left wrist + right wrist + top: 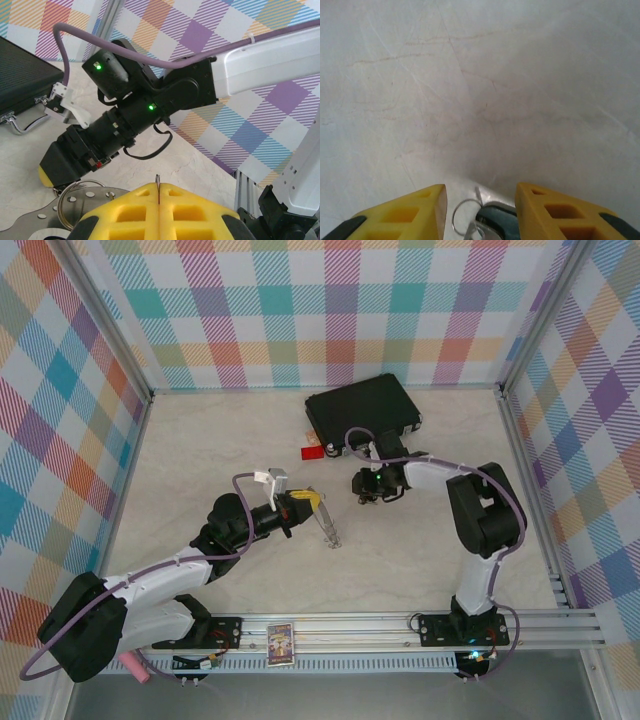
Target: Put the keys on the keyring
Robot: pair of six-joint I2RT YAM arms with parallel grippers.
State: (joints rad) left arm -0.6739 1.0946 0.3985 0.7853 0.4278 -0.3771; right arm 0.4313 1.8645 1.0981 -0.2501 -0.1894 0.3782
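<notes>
Writing: a small printed card [280,645] lies on the rail [400,624] at the bottom centre of the top view. Its print is too small to read.
Keyring: the keyring [327,526] is a thin grey metal plate. At the centre of the top view it shows as a narrow slanted sliver, running from the left fingers down and right to the desk [220,440]. In the lower left of the left wrist view, a flat grey band with small round holes curves along the bottom edge.
Keys: the keys [492,216] sit at the bottom centre of the right wrist view, on the desk between the right fingers. A dark head and a small wire loop [460,203] just left of it are plain. The frame edge cuts off the rest.
Left gripper: the left gripper [159,186] has its yellow fingers pressed together on a thin metal edge that stands up from their seam. The top view suggests this is the keyring's rim.
Right gripper: the right gripper [480,189] has its yellow fingers spread apart, low over the desk and to either side of the keys. Whether they touch the keys cannot be told.
Counts: one keyring and one key head seen for certain; the number of keys cannot be told. One black case [362,410] lies at the upper centre of the top view, with one red tag [312,452] just below its left corner. Two green lights [98,65] glow on the black housing behind the right gripper.
</notes>
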